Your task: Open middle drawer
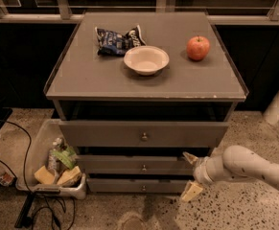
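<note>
Grey-brown wooden middle drawer [115, 165]: low, wide front, second of three in the chest, below the front edge of the surface [105, 75]. It looks shut, between the tall top drawer front [105, 134] and the slim bottom drawer front [115, 185].
Small round brass knob [144, 167]: at the centre of the middle front, with nothing touching it.
Tool [191, 175]: white two-finger end of the arm, low down below the front right corner of the surface, just beside the right end of the middle front. Its pale fingers [192, 191] stand apart, one above the other, and hold nothing.
Contact: the upper finger may be brushing the front's right end; the dim view does not settle it.
Step in hand: reaching for the knob.
Doing it well: bring the tool left along the front at knob height, fingers spread until they straddle the knob. Close firmly, then pull straight out, square to the front, so the tray does not bind.
Mix-up risk: three knobs sit in one column, so take the middle one.
On the surface: round red apple [198, 48] towards the back right corner, white round bowl [146, 59] near the middle, crumpled dark blue snack bag [116, 40] towards the back left. None is in the way.
</note>
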Robot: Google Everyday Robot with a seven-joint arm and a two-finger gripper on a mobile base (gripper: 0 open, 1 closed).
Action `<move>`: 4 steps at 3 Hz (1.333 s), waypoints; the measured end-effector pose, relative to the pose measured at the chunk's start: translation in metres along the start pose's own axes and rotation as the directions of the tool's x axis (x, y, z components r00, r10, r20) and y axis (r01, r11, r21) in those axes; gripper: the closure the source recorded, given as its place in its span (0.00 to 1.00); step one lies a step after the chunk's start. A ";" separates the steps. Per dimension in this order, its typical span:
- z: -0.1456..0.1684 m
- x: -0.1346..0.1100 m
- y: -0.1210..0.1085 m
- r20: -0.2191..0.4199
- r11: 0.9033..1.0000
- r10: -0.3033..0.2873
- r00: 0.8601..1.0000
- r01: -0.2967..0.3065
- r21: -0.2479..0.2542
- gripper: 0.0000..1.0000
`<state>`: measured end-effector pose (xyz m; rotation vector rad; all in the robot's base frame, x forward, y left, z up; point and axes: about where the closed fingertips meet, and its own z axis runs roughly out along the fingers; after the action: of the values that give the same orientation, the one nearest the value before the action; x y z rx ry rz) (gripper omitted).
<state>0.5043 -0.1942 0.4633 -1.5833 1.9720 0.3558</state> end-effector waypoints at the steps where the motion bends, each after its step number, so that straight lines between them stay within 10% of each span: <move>1: 0.010 -0.002 -0.001 -0.010 0.999 -0.035 0.999 0.035 0.011 0.00; 4: 0.064 0.012 -0.047 0.064 0.999 -0.038 0.997 0.036 0.033 0.00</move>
<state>0.5646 -0.1813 0.4124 -1.5670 1.8878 0.3554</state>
